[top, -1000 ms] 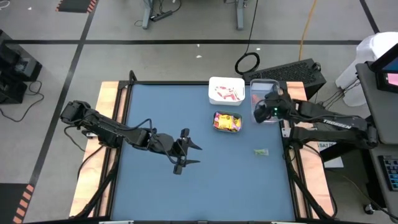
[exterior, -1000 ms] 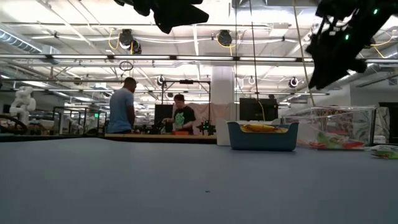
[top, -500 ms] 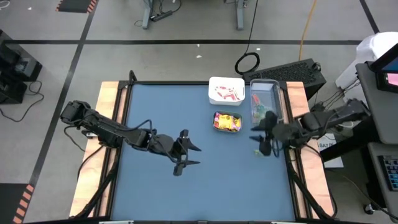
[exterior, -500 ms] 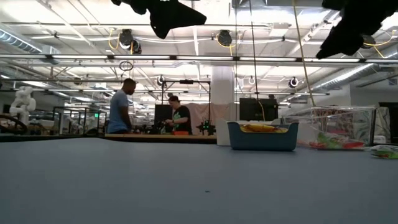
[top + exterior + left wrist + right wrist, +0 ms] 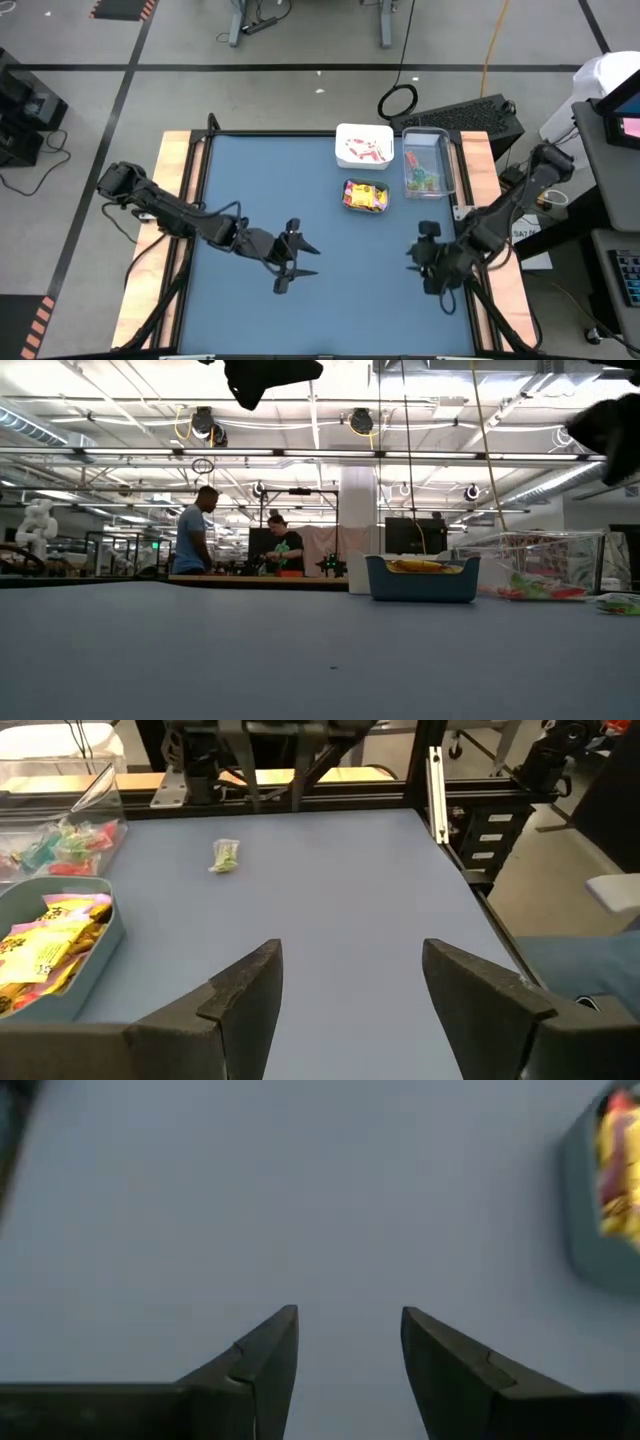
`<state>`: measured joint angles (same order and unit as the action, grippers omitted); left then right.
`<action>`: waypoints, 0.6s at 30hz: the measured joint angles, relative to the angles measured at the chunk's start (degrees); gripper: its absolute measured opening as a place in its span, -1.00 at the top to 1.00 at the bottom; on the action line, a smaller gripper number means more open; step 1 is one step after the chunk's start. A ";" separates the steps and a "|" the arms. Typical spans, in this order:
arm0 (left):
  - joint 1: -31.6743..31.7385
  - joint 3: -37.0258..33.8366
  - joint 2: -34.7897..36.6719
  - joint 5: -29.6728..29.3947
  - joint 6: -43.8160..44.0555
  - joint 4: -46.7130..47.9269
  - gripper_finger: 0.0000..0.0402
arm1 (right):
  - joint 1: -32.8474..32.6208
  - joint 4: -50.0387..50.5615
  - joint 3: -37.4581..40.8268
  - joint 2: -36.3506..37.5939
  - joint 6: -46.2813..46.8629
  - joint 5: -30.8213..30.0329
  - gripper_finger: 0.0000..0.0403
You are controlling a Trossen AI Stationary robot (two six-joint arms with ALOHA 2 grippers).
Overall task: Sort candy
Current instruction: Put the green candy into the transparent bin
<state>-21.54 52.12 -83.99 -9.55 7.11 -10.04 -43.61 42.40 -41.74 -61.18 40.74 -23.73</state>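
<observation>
- Right gripper (image 5: 421, 262) hung spread open and empty, lower right of the high view.
- Left gripper (image 5: 292, 263) was open too, lower centre.
- One green candy (image 5: 225, 856) lay loose on the table (image 5: 260, 180).

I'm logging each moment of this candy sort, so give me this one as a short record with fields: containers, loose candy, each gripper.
white container: far side of the table, holds pink-white sticks
teal container: nearer than the white one, holds yellow packets
clear container: right of the white one, holds red and green pieces
loose candy: one green piece lies alone on the blue table top
left gripper: open, empty, above mid-table
right gripper: open, empty, near the table's right edge
</observation>
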 joint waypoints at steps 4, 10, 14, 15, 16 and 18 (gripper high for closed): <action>-0.80 0.00 0.00 -1.28 0.00 -0.09 -0.23 | -3.92 1.73 0.01 -5.56 3.49 -0.12 0.16; -1.01 0.00 0.00 -1.68 -0.28 -0.78 -0.23 | -6.05 9.74 0.02 -12.00 17.75 0.69 0.14; -0.99 0.00 0.00 -1.76 -2.76 -2.65 -0.23 | -6.05 13.94 0.02 -14.69 22.81 1.59 0.04; -0.99 0.00 0.00 -1.85 -3.46 -2.93 -0.23 | -5.99 14.14 0.02 -14.96 23.04 1.55 0.00; -0.99 0.00 0.00 -1.85 -4.16 -3.10 -0.23 | -5.76 14.21 0.02 -15.24 23.23 1.18 -0.05; -0.99 0.00 0.00 -1.87 -4.91 -3.27 -0.23 | -5.51 15.05 0.06 -15.83 24.80 -1.89 -0.14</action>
<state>-22.52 52.12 -83.99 -11.42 2.21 -13.32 -49.12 57.45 -41.68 -77.01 65.54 -25.63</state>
